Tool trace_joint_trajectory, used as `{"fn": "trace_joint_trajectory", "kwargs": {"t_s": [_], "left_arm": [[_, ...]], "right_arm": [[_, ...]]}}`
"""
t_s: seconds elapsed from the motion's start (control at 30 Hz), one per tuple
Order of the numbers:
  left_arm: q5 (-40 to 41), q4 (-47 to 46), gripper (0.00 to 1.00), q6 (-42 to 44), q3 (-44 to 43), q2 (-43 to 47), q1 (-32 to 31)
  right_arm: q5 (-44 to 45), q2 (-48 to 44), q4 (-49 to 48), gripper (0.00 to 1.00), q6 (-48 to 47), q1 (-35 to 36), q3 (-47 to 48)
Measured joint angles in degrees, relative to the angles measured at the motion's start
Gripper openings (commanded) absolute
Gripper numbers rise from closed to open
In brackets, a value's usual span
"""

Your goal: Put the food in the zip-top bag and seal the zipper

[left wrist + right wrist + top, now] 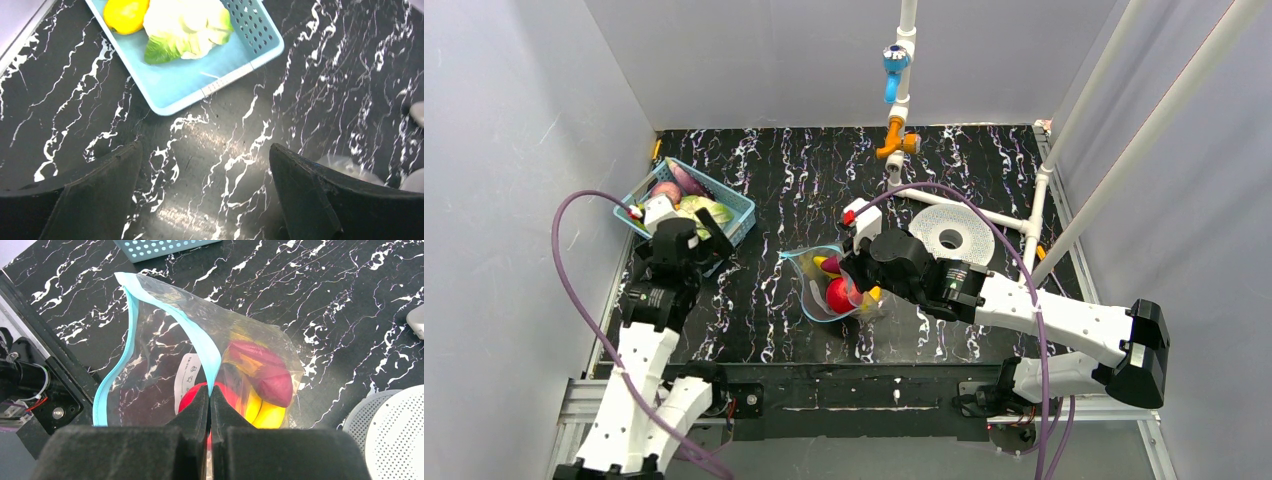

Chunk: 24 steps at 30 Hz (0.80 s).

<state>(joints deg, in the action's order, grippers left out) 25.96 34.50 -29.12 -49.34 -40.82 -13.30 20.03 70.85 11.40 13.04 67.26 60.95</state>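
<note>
Black marbled table point(804, 180) with blue basket point(185, 80), zip-top bag point(145, 355), white perforated disc point(974, 235)

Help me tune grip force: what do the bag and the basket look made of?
The zip-top bag: thin clear plastic film, glossy, judging by creases and glare. The basket: probably rigid moulded plastic, matte light blue, with perforated walls.

Clear zip-top bag point(150, 365), mouth gaping, teal zipper point(131, 320) unsealed; red/yel/purple food point(270, 377) inside.
</note>
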Motion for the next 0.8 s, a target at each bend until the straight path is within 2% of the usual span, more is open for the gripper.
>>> {"fn": "trace_joint_trajectory", "kwargs": {"t_s": [0.23,0.5,0.63,0.8], "left_arm": [[-14.78,-8.7,0.98,-2.32,0.9,-5.05,17.68],[-26.99,-20.83,0.96,-7.41,0.72,-23.65,34.38],[-29.55,-26.32,0.91,-9.49,-3.43,-35.26,38.03],[-29.51,-30.21,0.86,-9.42,-10.49,-46.42,38.23]], "right_arm": [[0.55,-0.13,-0.61,0.04,-0.24,0.0,-0.55],[0.57,-0.44,-2.01,0.06,-0.42,0.35,-1.9],[0.63,-0.52,-2.58,0.06,-0.68,0.61,-2.01],[0.72,-0.66,-2.99,0.06,-1.07,0.63,-2.67]]}}
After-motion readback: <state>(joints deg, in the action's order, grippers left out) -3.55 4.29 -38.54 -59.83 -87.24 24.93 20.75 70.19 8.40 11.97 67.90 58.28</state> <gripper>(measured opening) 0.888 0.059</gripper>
